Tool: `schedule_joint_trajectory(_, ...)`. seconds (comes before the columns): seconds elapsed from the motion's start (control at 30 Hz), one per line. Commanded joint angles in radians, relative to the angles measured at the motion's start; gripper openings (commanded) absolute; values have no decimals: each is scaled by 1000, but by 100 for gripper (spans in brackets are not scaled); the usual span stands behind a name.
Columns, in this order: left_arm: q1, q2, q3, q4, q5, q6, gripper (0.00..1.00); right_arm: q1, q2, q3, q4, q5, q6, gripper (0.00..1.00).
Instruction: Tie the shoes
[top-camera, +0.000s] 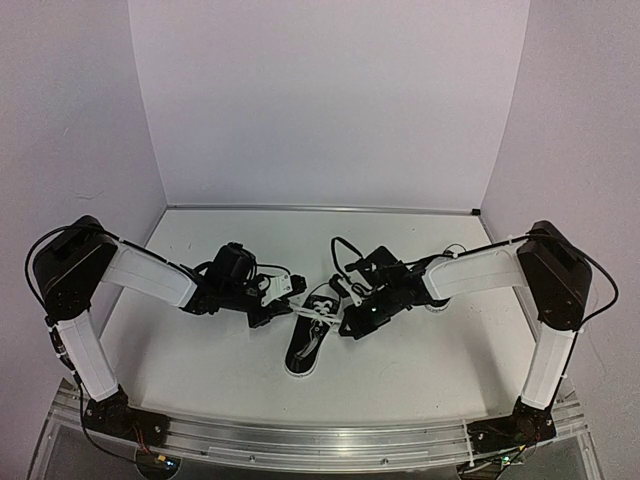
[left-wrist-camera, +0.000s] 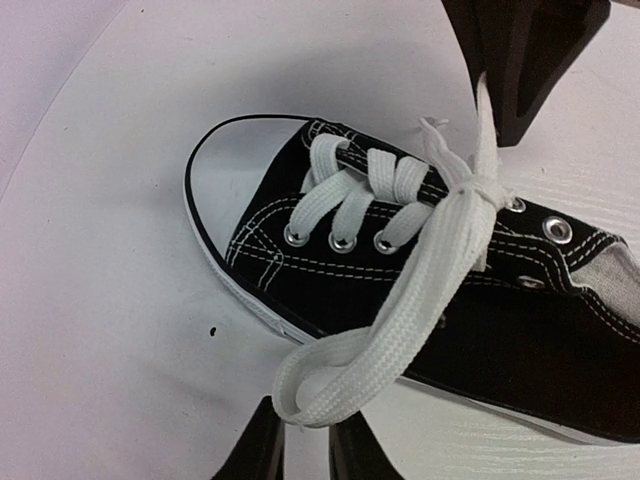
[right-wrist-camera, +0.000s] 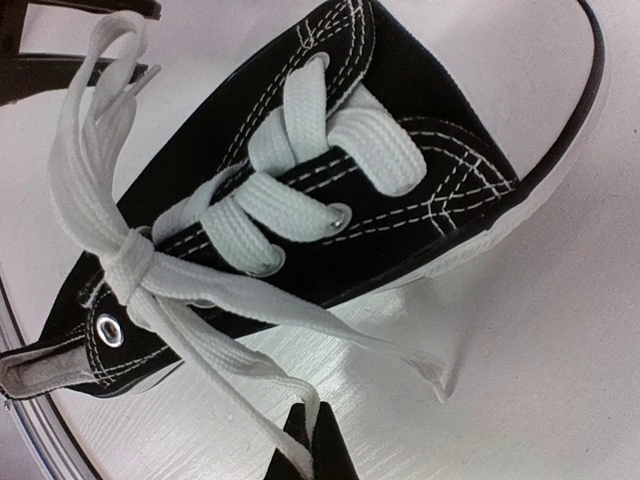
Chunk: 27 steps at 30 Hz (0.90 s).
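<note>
White lace (left-wrist-camera: 440, 250) was knotted over the black shoe (top-camera: 305, 345) on the bench (top-camera: 200, 370); the left pincer (left-wrist-camera: 305, 445) was open around its loop, the right pincer (right-wrist-camera: 310, 455) nipped another strand; snugging the bow was left, I judged; any second shoe, unclear.

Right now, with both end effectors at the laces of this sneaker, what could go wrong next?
1. The right end effector pinches only one loop; a pull may slip it free.
2. Nothing pins the sneaker, so tension could drag or tip it.
3. The knot looks loose and may undo.
</note>
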Motion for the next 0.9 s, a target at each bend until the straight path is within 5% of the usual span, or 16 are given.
schedule_joint_trajectory(0.0,-5,-32,31,4,30,6,13,5,-36,34,-17,25,5,0)
schedule_joint_trajectory(0.1,-4,-34,32,0,19,-7,6,5,-42,37,-24,33,5,0)
schedule_joint_trajectory(0.47,-5,-34,12,-1,18,-54,0,3,-119,-58,115,38,92,33)
schedule_joint_trajectory(0.87,-5,-27,0,-18,-3,-171,0,-2,-293,-507,717,153,514,41)
